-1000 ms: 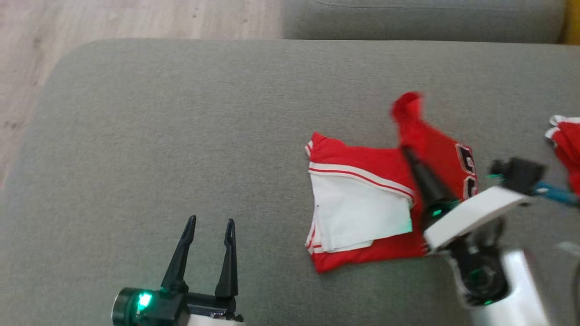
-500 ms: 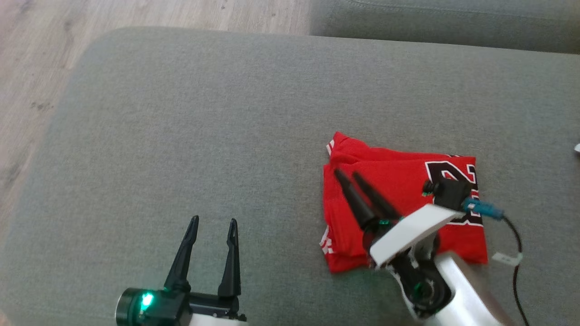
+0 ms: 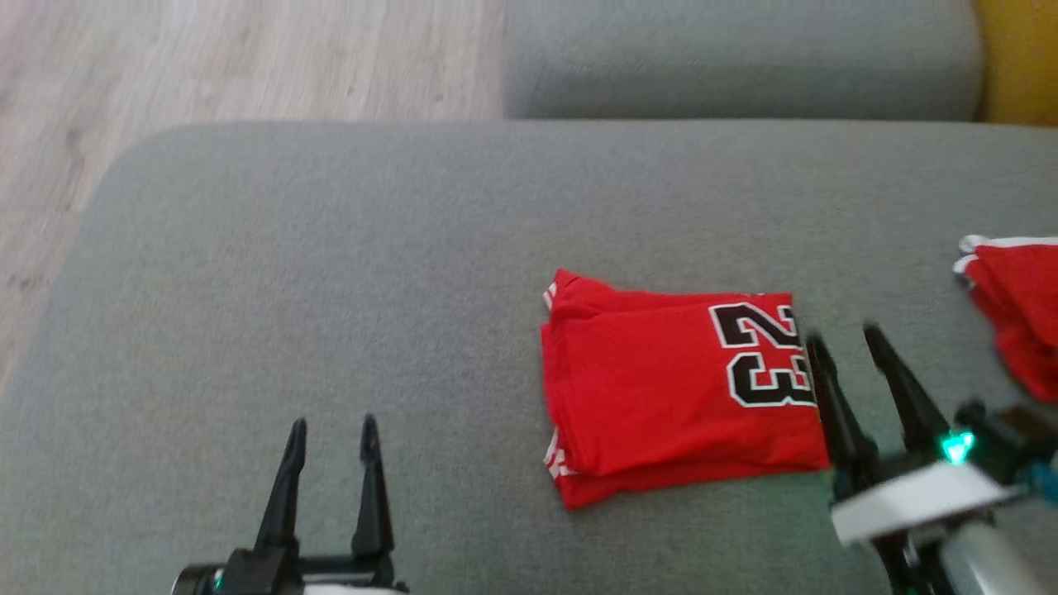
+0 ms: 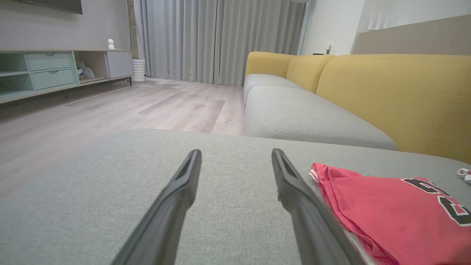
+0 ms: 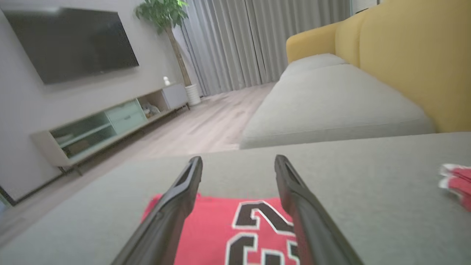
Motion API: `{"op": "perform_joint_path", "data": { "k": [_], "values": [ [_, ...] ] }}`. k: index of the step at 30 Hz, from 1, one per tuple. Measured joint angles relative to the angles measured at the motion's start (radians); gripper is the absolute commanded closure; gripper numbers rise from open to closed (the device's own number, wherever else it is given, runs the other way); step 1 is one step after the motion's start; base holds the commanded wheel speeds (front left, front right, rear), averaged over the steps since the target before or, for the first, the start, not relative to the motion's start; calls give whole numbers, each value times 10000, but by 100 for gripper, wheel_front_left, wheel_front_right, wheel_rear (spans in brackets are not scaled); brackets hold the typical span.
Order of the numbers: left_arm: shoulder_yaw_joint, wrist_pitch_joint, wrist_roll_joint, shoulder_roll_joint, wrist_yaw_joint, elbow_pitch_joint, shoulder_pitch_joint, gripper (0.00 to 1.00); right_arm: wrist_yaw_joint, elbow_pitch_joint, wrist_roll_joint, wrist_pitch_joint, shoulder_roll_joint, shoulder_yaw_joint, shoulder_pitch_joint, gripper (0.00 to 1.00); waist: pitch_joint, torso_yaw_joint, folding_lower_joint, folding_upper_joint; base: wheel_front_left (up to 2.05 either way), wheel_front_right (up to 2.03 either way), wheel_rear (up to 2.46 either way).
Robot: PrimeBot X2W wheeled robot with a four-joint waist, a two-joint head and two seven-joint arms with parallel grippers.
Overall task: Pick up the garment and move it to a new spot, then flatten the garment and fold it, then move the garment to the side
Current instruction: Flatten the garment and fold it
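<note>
Garment [image 3: 661,397] lies long axis left-right (number, seemingly 23, rightward); left gripper [image 3: 332,421], right gripper [image 3: 841,335] both spread, empty.

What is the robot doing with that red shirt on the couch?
It is folding laundry. The red shirt, with a number 23 on it, lies folded into a neat rectangle on the grey cushion. The right end effector is open at the shirt's right edge, holding nothing. The left end effector is open too, off to the left, away from the shirt. Another red garment lies further right. Moving the shirt aside looks not yet done.
</note>
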State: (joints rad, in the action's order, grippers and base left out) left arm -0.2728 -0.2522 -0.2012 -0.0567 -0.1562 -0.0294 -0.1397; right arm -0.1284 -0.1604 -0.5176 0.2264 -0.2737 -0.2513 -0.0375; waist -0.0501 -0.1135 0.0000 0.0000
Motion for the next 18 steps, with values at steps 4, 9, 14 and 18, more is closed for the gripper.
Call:
{"op": "perform_joint_path", "data": {
  "k": [4,9,14,18],
  "values": [
    [215,0,104,-4,73,-127,-429,0,0,-665,1204,217,-65,378,785,0,446,219,-1,0,0,0,0],
    [337,0,105,-6,165,-132,-867,0,0,-368,2234,221,656,1011,1684,0,791,516,-1,0,0,0,0],
    [416,0,207,-4,412,-92,-979,0,0,-261,2777,221,1066,1229,2028,0,968,656,-1,0,0,0,0],
    [487,0,257,-6,600,-63,-1172,0,0,-196,2951,221,1212,1344,2051,0,1037,696,-1,0,0,0,0]
  ]
}}
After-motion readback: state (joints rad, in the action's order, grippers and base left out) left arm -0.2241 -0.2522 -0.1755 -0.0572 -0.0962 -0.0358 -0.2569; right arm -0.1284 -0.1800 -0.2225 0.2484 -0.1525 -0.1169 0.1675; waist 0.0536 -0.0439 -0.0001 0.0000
